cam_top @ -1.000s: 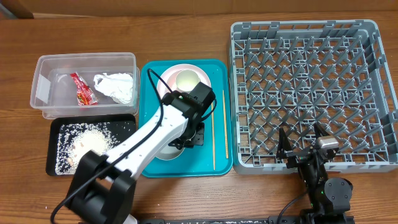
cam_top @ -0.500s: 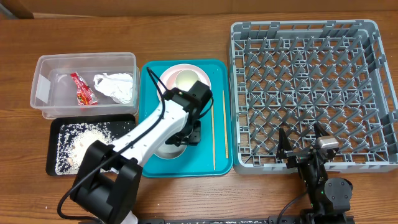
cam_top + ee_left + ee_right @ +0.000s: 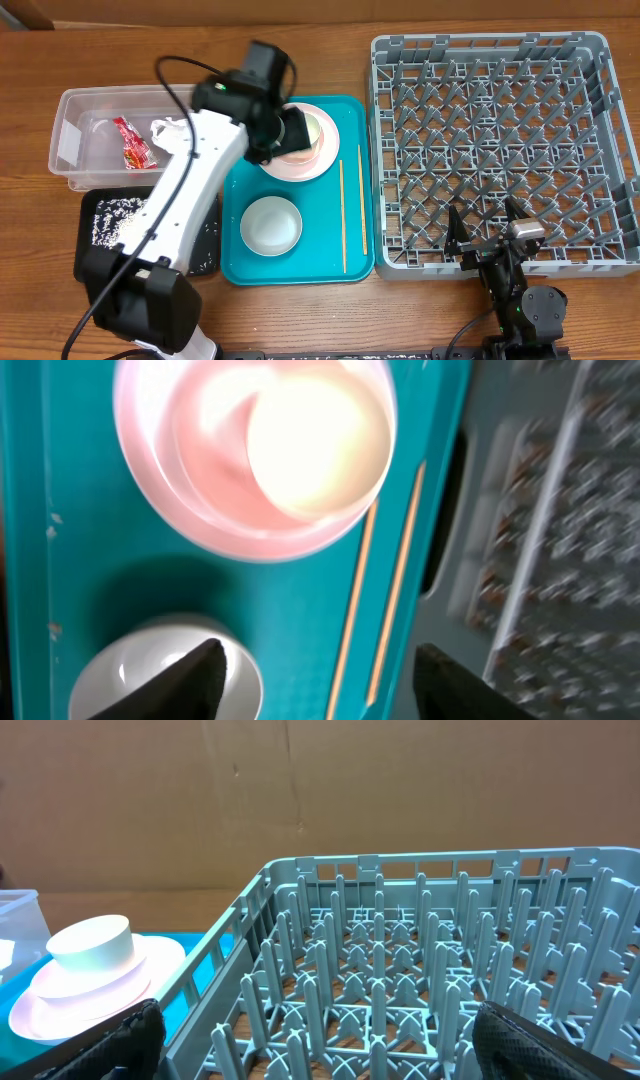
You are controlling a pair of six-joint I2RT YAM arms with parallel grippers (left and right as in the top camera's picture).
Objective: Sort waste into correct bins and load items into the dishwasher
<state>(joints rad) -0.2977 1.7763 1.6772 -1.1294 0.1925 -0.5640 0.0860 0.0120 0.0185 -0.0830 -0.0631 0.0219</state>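
My left gripper [image 3: 293, 131] hangs open and empty above the pale pink plate [image 3: 300, 160] at the back of the teal tray. The small pale cup [image 3: 312, 126] stands on that plate, partly hidden by the gripper. A whitish bowl [image 3: 272, 224] sits alone at the tray's front, with two chopsticks [image 3: 343, 215] lying along its right side. The left wrist view shows the plate with the cup [image 3: 310, 445], the bowl [image 3: 130, 665] and the chopsticks [image 3: 352, 610] under my left gripper [image 3: 320, 682]. My right gripper [image 3: 487, 236] rests open at the front edge of the grey dishwasher rack [image 3: 500, 140].
The teal serving tray [image 3: 320, 245] lies between the bins and the rack. The clear tub [image 3: 90, 110] holds a red wrapper [image 3: 133, 143] and a white napkin [image 3: 170, 135], partly covered by my left arm. The black tray [image 3: 105, 215] holds rice grains.
My left gripper has opened and left the bowl on the tray's front. The arm has risen and swung back, and now hangs over the pink plate. The right arm has not moved.
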